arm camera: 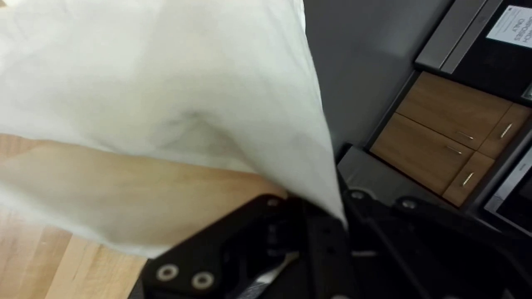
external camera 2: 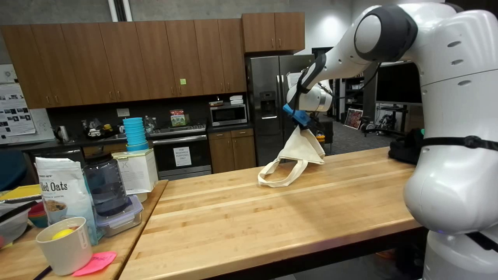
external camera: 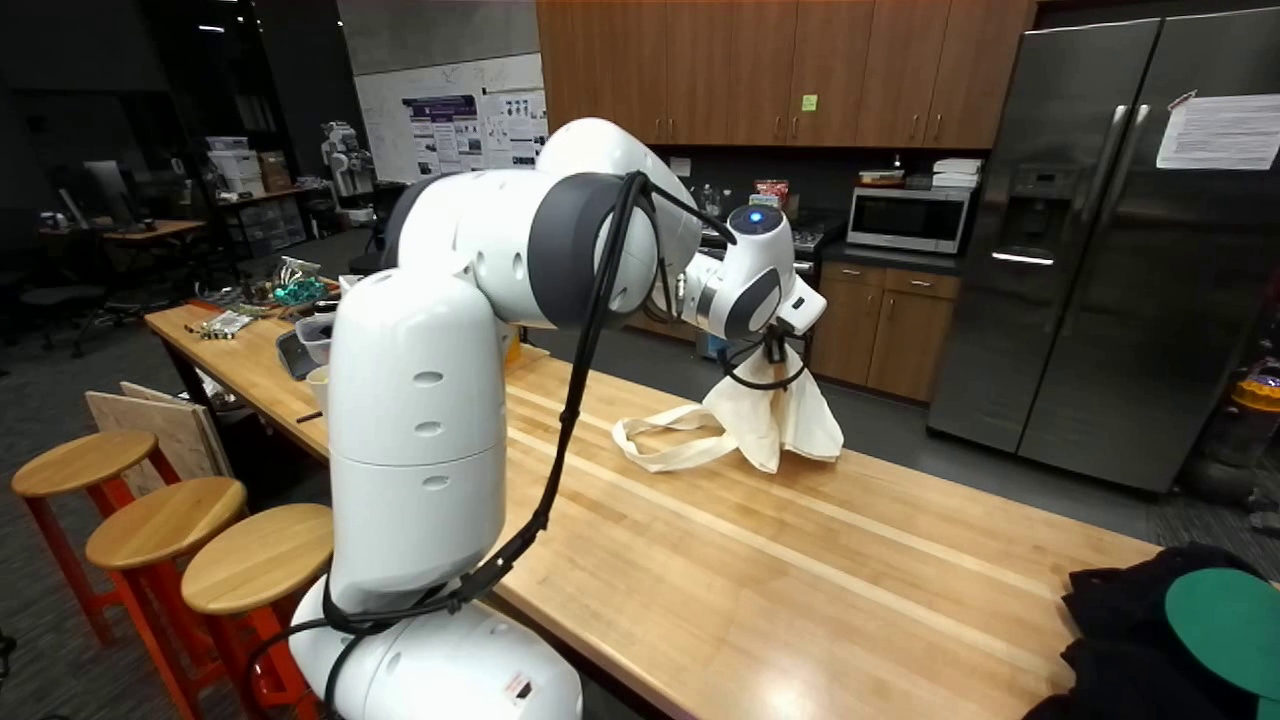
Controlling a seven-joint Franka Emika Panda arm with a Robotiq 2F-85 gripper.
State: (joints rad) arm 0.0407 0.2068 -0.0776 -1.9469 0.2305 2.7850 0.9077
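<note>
Got table [external camera 2: 233, 221] across both exterior views, with arm [external camera: 415, 400] standing at one edge. Rises near vertical, bends hard at elbow [external camera 2: 385, 33], then reaches out with forearm [external camera 2: 346, 54] sloping down toward the far edge. Carries cable [external camera: 570, 413] strung loosely from low on the arm up past elbow to wrist [external camera: 745, 280]. Puts wrist well below elbow and pitched over. Has bag [external camera: 757, 425] directly beneath: off-white cloth, draped like a tent near table's far edge, peak up at gripper [external camera 2: 302, 126], lower folds down at table level. Points gripper mostly downward, with marked tilt. Clamped right together at jaws, with just a pinch of cloth between, holding bag by its top. Matches wrist view: cloth running from upper left down into jaws, with wood of table visible at lower left. Also shows handle [external camera: 650, 455] lying as loose loop on table, left of bag body in both exterior views. Shows small blue light [external camera: 757, 217] on top of wrist.
</note>
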